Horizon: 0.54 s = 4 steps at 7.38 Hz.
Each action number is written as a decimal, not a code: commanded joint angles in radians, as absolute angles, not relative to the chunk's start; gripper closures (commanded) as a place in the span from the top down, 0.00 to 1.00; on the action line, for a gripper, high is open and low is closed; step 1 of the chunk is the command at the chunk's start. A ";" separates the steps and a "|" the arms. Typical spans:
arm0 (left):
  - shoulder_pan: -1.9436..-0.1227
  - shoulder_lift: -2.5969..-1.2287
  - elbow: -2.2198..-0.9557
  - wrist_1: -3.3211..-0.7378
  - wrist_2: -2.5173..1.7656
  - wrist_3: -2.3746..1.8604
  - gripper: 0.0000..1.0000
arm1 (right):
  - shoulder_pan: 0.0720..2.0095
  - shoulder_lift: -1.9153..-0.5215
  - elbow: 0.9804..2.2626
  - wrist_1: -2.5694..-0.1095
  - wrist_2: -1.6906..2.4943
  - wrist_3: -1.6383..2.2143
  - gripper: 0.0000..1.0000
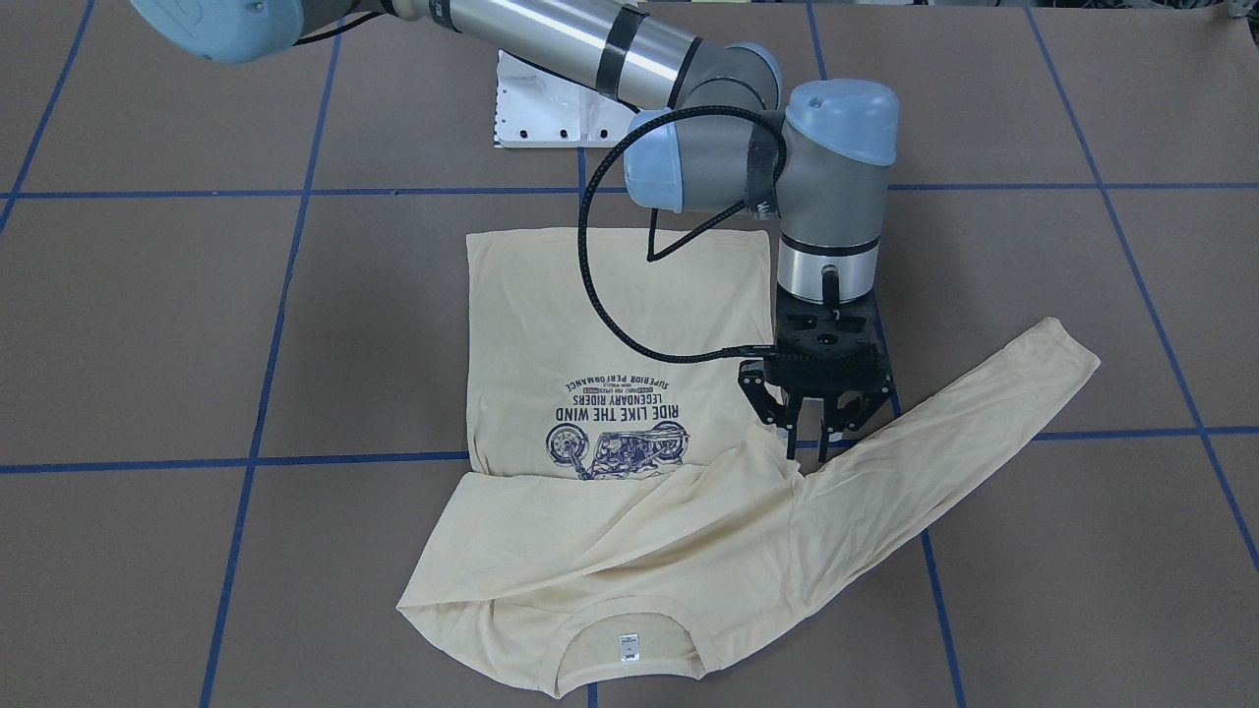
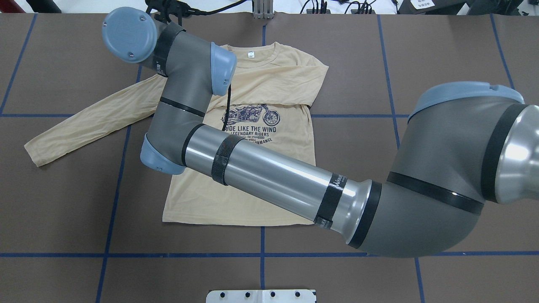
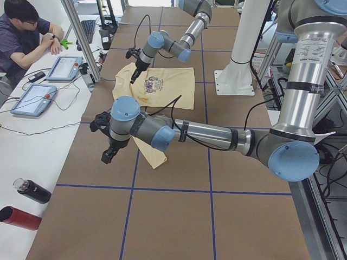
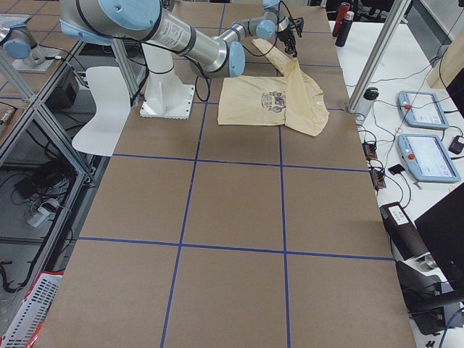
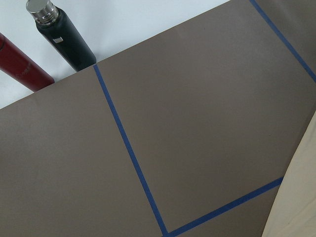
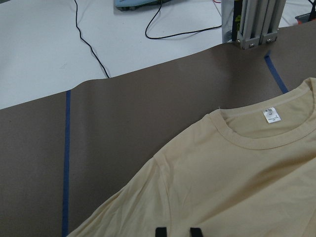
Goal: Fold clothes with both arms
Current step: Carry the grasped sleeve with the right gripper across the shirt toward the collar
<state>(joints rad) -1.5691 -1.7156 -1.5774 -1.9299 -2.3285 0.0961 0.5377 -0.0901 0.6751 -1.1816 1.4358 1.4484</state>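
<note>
The cream-yellow shirt [image 1: 531, 315] lies flat on the brown worktop [image 1: 148, 324], which has blue tape lines [image 1: 285, 246] on it. The neck is on the side away from the robot, and the small white neck tag [image 1: 629, 647] shows inside it. The navy motorbike print [image 1: 615, 433] faces up. One long sleeve [image 1: 964, 413] lies stretched out on the worktop toward the robot's left. On the other side, the cloth is folded in across the chest and touches the top of the print.

The right arm [image 1: 551, 34] reaches across over the shirt. The right claw [image 1: 809, 454] points down at a slant toward the spot where the long sleeve meets the body of the shirt. Its two fingers [image 6: 160, 232] have a small gap between them, and the tips are well above the cloth. The cloth is bunched up a little there.

The left arm [image 3: 206, 132] is off to the robot's left, near the end of the long sleeve. The left claw [image 3: 107, 153] hangs above the worktop, apart from the cloth. I cannot tell if it is open or closed. Its camera sees a red bottle [image 5: 19, 61] and a black bottle [image 5: 66, 39] standing just past the edge of the brown worktop.
</note>
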 commanded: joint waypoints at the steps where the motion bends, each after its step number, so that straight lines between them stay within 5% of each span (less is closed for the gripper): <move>1: -1.568 -1.710 -1.580 -1.931 -2.329 0.097 1.00 | 0.535 -0.065 0.670 -1.180 1.439 1.451 0.96; 4: -1.549 -1.717 -1.578 -1.933 -2.327 0.094 1.00 | 0.615 -0.072 0.689 -1.245 1.665 1.406 0.97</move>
